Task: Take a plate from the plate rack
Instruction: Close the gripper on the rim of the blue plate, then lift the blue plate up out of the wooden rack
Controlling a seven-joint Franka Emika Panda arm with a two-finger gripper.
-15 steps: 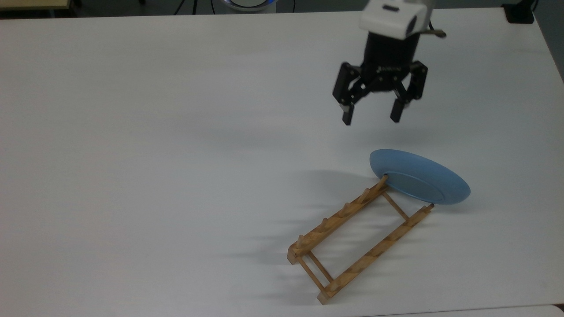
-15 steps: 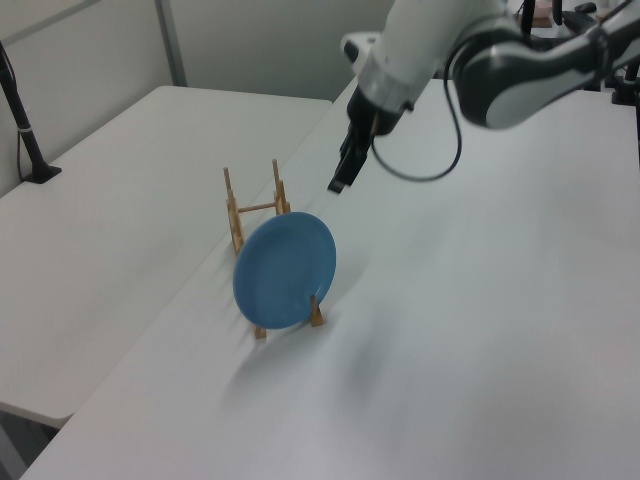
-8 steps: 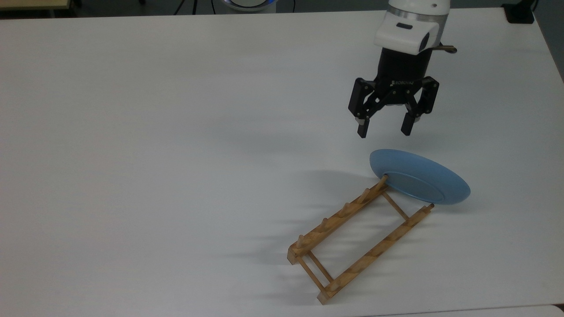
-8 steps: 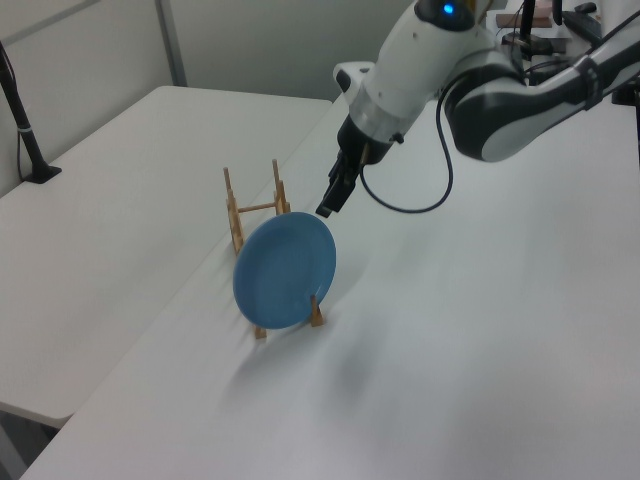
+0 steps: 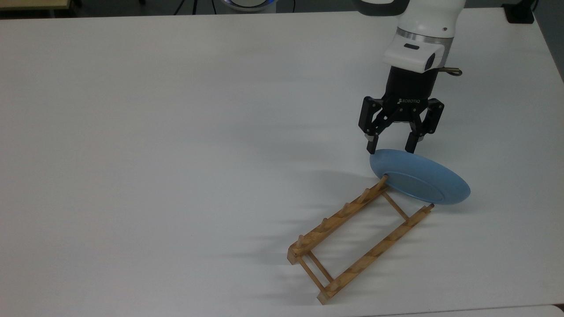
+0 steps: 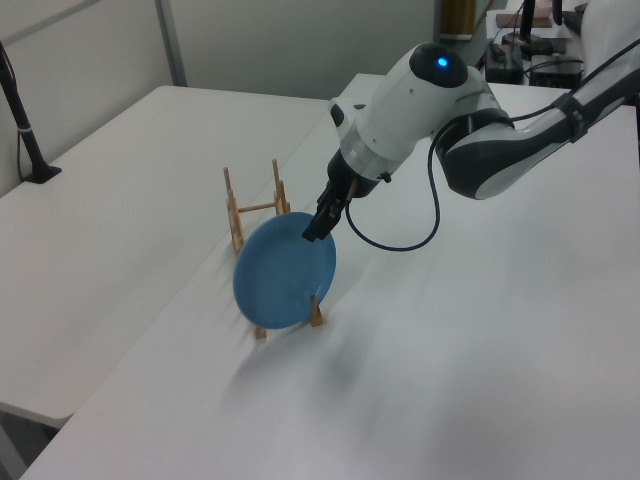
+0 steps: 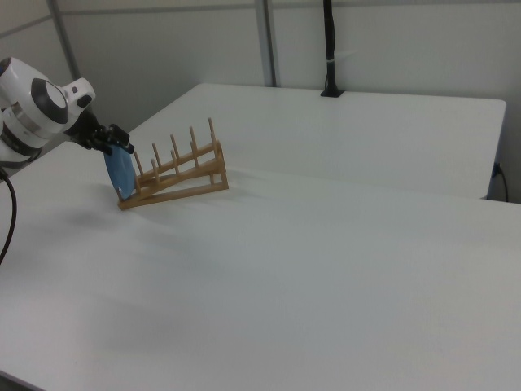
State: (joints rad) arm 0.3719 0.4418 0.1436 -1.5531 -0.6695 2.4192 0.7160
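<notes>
Item 1. Small light-wood plate rack (image 5: 360, 239), two peg rails w/ thin crossbars. Sits on white tabletop (image 5: 176, 132) toward the top view's bottom edge, right of centre; long axis runs diagonally, lower-left to upper-right in the top view. Near slots vacant.

Item 2. Round shallow light blue plate (image 5: 418, 182), standing on edge in rack's far end slot, leaning on the last pegs, foot ring facing down the rack. Rim line runs crosswise to the rack's length.

Item 3. Black two-finger gripper (image 5: 393, 151) on white arm, just beyond the plate on the side away from the rack; plate lies directly below and toward the rack. Fingers spread wide, holding nothing, tips at the plate's top rim near its left end in the top view. Judgement: approach phase, grasp not closed.

Unclear: whether the tips straddle or touch the rim; plate's foot behind the pegs; gripper partly hidden by the plate in the left view.
</notes>
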